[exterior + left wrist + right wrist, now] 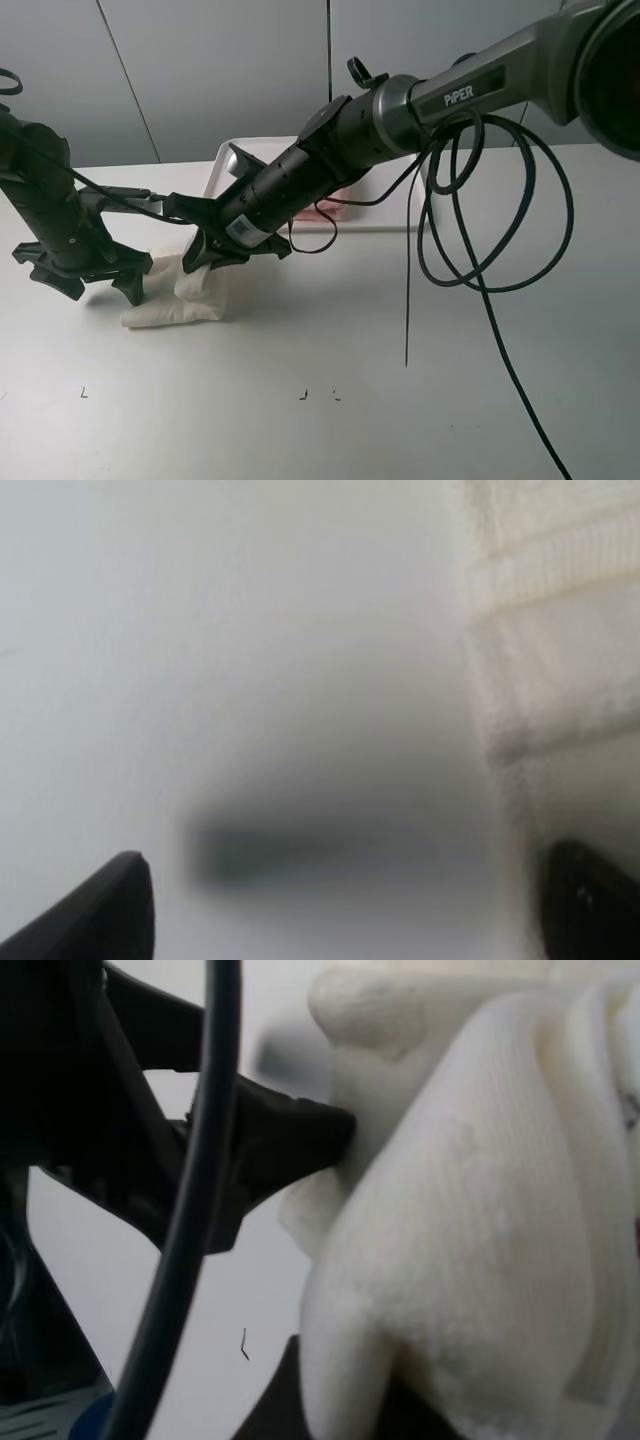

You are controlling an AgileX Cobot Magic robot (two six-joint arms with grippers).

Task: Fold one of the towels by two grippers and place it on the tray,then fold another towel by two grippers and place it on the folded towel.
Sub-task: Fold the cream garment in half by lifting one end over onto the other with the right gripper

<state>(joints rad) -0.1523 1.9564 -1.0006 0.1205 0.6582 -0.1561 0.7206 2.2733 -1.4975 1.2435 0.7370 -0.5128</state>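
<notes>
The cream towel (pixel 172 305) lies bunched on the table at the left, one end lifted. My right gripper (pixel 207 256) reaches across from the right and is shut on that raised fold; up close the towel (pixel 470 1230) fills the right wrist view. My left gripper (pixel 95 280) stands open just left of the towel, its black fingertips (pixel 118 905) spread wide over bare table, with the towel's edge (pixel 550 630) beside one of them. The white tray (pixel 222 165) sits at the back. A strip of the pink towel (pixel 338 204) shows on it behind the right arm.
Black cables (pixel 500 220) hang in loops from the right arm over the middle right of the table. The left arm's dark body (pixel 120 1140) stands close beside the lifted towel. Small marks (pixel 304 394) dot the table's front.
</notes>
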